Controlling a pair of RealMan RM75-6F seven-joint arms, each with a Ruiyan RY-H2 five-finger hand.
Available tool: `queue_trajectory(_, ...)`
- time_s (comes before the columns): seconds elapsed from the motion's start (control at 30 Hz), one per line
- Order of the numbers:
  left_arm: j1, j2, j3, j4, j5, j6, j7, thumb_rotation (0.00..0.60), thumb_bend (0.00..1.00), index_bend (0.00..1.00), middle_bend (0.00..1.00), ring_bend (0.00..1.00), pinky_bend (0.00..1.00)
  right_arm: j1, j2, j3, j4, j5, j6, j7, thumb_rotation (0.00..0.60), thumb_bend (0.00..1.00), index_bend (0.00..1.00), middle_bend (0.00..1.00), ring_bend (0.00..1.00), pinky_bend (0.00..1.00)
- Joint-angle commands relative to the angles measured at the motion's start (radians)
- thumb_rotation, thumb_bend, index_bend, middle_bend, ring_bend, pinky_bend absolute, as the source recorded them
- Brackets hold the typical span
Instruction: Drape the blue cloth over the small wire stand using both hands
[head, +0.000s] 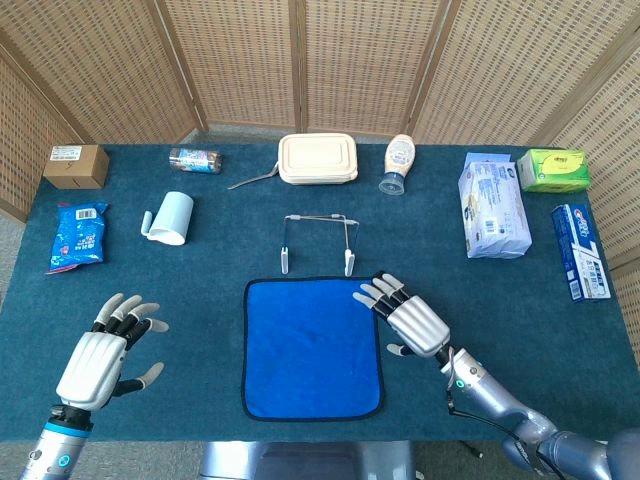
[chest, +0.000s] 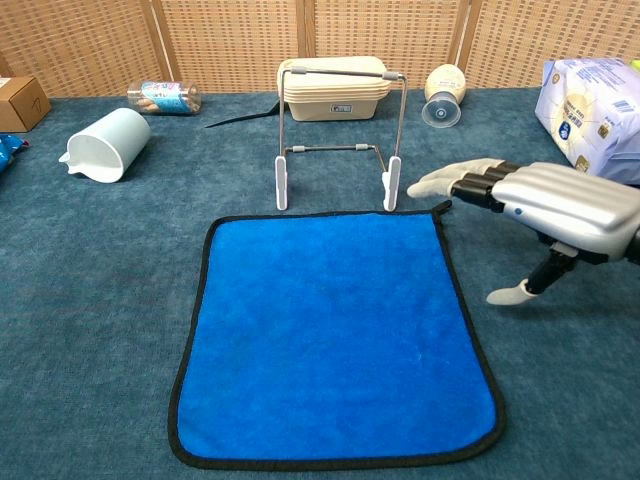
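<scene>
The blue cloth with a black hem lies flat on the table near the front edge. Just behind it stands the small wire stand, upright on white feet. My right hand hovers open, fingers spread, over the cloth's far right corner; its fingertips reach toward the corner loop without holding it. My left hand is open above the table, well left of the cloth, and shows only in the head view.
A white pitcher lies left of the stand. A cream lunch box, a bottle and a small jar sit behind. Tissue packs and boxes line the right; a blue packet and carton the left.
</scene>
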Motion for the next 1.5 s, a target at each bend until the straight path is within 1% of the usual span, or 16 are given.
queue_trajectory(0.03, 0.0, -0.001, 0.001, 0.001, -0.001, 0.0, 0.0, 0.6, 0.36, 0.36, 0.24, 0.15, 0.06, 0.011, -0.022, -0.01, 0.034, -0.003, 0.012, 0.016, 0.6, 0.14, 0.08, 0.07, 0.0, 0.0)
queue_trajectory(0.13, 0.001, -0.001, 0.003, 0.003, -0.003, 0.001, -0.002, 0.6, 0.36, 0.35, 0.24, 0.15, 0.06, 0.018, -0.037, -0.021, 0.066, -0.007, 0.014, 0.021, 0.6, 0.16, 0.09, 0.06, 0.0, 0.0)
queue_trajectory(0.3, 0.002, -0.001, 0.004, 0.005, -0.006, 0.003, -0.004, 0.6, 0.36, 0.35, 0.24, 0.15, 0.06, 0.026, -0.054, -0.037, 0.097, -0.006, 0.012, 0.03, 0.6, 0.16, 0.09, 0.06, 0.0, 0.0)
queue_trajectory(0.8, 0.004, 0.0, 0.007, 0.014, -0.01, 0.008, -0.016, 0.6, 0.36, 0.35, 0.24, 0.15, 0.06, 0.049, -0.086, -0.058, 0.14, 0.011, -0.001, 0.04, 0.6, 0.16, 0.1, 0.07, 0.0, 0.0)
queue_trajectory(1.0, 0.003, -0.003, 0.009, 0.018, -0.009, 0.008, -0.02, 0.6, 0.36, 0.35, 0.24, 0.15, 0.06, 0.055, -0.092, -0.062, 0.143, 0.016, 0.0, 0.042, 0.6, 0.15, 0.1, 0.06, 0.0, 0.0)
queue_trajectory(1.23, 0.007, -0.004, 0.012, 0.024, -0.006, 0.014, -0.028, 0.6, 0.36, 0.35, 0.24, 0.15, 0.06, 0.084, -0.104, -0.048, 0.114, 0.028, -0.021, 0.013, 0.6, 0.15, 0.1, 0.06, 0.0, 0.0)
queue_trajectory(1.5, 0.014, -0.002, 0.017, 0.04, -0.006, 0.022, -0.051, 0.6, 0.36, 0.36, 0.24, 0.15, 0.06, 0.105, -0.118, -0.049, 0.097, 0.037, -0.047, -0.009, 0.6, 0.15, 0.11, 0.06, 0.0, 0.0)
